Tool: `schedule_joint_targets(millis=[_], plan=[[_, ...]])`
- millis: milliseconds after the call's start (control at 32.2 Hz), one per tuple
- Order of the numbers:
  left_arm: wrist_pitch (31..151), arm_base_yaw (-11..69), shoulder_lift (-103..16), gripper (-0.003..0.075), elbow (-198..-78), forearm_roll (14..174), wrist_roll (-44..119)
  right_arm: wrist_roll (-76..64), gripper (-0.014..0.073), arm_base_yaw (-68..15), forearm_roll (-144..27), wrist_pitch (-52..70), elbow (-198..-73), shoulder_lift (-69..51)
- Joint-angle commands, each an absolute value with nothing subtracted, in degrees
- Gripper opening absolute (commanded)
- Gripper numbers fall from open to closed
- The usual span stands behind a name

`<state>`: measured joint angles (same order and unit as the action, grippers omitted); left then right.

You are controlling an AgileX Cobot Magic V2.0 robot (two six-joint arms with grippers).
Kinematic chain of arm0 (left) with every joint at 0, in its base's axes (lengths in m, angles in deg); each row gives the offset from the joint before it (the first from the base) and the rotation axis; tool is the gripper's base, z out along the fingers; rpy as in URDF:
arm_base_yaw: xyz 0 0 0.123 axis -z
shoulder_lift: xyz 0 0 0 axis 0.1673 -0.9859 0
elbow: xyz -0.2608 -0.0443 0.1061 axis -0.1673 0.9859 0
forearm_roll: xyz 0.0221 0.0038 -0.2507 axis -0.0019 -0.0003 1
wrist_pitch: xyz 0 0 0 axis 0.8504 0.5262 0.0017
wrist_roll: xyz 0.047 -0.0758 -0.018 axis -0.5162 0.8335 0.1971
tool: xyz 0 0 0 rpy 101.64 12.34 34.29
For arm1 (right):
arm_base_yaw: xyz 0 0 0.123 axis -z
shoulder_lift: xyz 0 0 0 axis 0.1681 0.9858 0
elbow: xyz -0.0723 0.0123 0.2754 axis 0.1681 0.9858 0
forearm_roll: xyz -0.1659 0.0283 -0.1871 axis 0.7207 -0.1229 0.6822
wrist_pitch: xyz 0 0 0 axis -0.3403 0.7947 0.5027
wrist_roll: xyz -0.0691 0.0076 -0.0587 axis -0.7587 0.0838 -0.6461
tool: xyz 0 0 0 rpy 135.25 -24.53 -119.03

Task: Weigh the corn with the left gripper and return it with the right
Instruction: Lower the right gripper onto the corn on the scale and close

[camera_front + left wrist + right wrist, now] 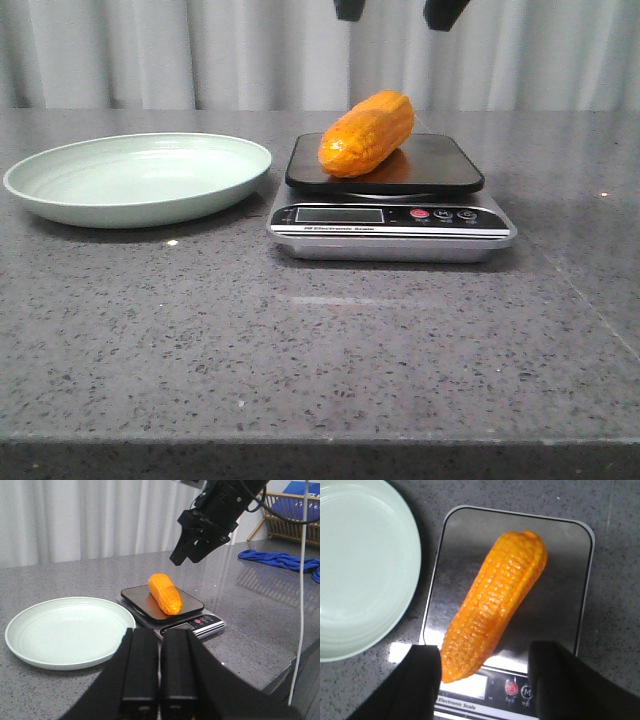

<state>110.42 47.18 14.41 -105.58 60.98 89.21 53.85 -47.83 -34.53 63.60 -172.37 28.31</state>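
Note:
The orange-yellow corn (pixel 367 133) lies slantwise on the black platform of the silver kitchen scale (pixel 390 228). It also shows in the left wrist view (pixel 165 593) and the right wrist view (pixel 495 600). My right gripper (pixel 394 10) hangs open and empty straight above the corn, with only its fingertips in the front view. In its own view (pixel 485 652) the fingers stand on either side of the corn's near end, clear of it. My left gripper (pixel 160 632) is shut and empty, drawn back from the scale and out of the front view.
An empty pale green plate (pixel 140 175) sits left of the scale, almost touching it. A blue cloth (pixel 280 560) and a wooden rack (pixel 295 515) lie beyond the right arm. A white cable (pixel 302 580) hangs there. A curtain backs the table.

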Motion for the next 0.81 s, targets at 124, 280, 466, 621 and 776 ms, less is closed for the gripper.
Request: schedule_joint_targets(millis=[124, 280, 466, 621, 776], plan=[[105.65, 47.31, 14.26, 0.0132, -106.94, 60.87, 89.25, 59.97, 0.0486, -47.91, -31.48, 70.59, -181.46, 34.0], [105.65, 47.31, 14.26, 0.0132, -106.94, 60.87, 89.25, 61.55, 0.0489, -47.79, -31.41, 72.91, -181.46, 37.12], [105.65, 47.31, 14.26, 0.0132, -106.94, 60.87, 89.25, 64.46, 0.0489, -47.21, -31.23, 73.23, -181.46, 38.57], [105.65, 47.31, 14.26, 0.0132, -106.94, 60.87, 89.25, 64.47, 0.0489, -47.13, -31.23, 73.23, -181.46, 39.78], [105.65, 47.31, 14.26, 0.0128, -106.94, 60.87, 89.25, 64.47, 0.0489, -47.13, -31.35, 73.23, -181.46, 41.66]])
